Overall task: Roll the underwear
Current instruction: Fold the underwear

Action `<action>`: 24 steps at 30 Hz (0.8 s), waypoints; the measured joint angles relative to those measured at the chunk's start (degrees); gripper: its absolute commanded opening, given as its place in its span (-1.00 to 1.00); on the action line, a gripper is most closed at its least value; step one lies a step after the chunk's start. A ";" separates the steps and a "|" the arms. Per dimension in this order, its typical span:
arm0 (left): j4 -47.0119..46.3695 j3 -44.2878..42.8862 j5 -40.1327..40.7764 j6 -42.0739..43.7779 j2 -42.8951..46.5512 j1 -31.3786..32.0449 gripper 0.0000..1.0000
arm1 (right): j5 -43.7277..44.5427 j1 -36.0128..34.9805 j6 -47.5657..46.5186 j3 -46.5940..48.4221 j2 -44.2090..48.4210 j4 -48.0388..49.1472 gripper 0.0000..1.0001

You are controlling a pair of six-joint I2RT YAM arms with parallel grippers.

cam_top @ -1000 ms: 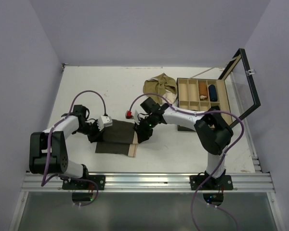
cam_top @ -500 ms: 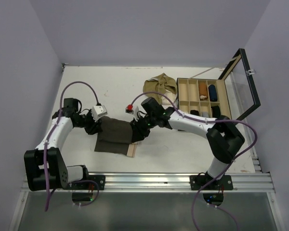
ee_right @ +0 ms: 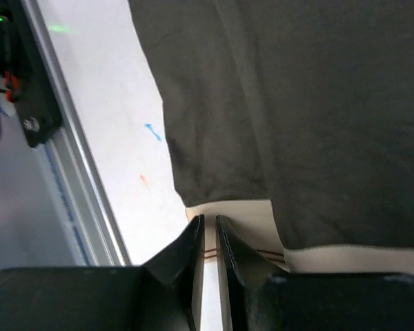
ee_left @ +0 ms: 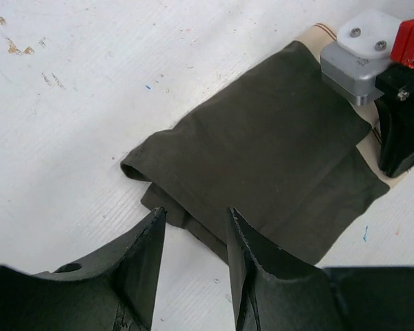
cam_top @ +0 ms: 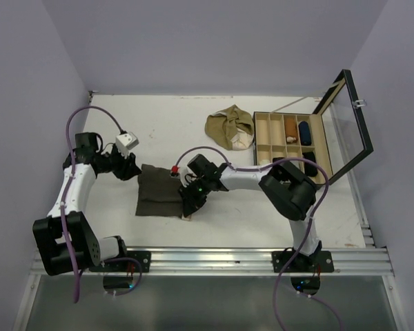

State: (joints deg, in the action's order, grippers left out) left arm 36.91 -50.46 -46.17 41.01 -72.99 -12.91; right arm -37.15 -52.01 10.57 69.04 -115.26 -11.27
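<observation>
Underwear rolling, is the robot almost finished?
Not nearly. Done: the dark brown underwear lies folded flat. In hand: the right pincer sits at its beige waistband; the left pincer hangs open, apart. To do: rolling it, then the crumpled olive-tan underwear.

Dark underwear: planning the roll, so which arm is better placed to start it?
Right, probably: the right gripper sits at the beige waistband of the underwear, jaws nearly together; the left gripper hangs open by the opposite end.
</observation>
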 measured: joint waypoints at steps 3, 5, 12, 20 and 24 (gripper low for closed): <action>-0.07 0.22 -0.02 -0.50 0.13 0.00 -0.12 | 1.51 1.90 -4.92 1.49 -0.02 -2.29 -0.72; -0.33 0.72 0.00 -0.92 0.39 0.00 -0.12 | 2.32 4.31 -9.75 3.41 -0.37 -4.94 -0.71; -1.46 2.12 0.31 -1.42 1.60 0.00 -0.11 | 8.26 10.16 -32.28 12.52 -1.25 -17.77 -0.64; -10.43 4.35 9.68 -6.97 4.92 9.27 -0.10 | 9.29 13.66 -21.16 8.81 10.23 -13.25 -0.59; -16.06 5.44 12.17 -11.69 5.16 19.10 -0.13 | 9.60 16.24 -1.07 -3.89 20.15 -3.02 -0.57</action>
State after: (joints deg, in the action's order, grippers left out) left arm 20.84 -45.01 -34.00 29.32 -67.83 6.20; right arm -27.55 -35.77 9.50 65.14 -95.11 -14.28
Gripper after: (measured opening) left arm 0.451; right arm 0.209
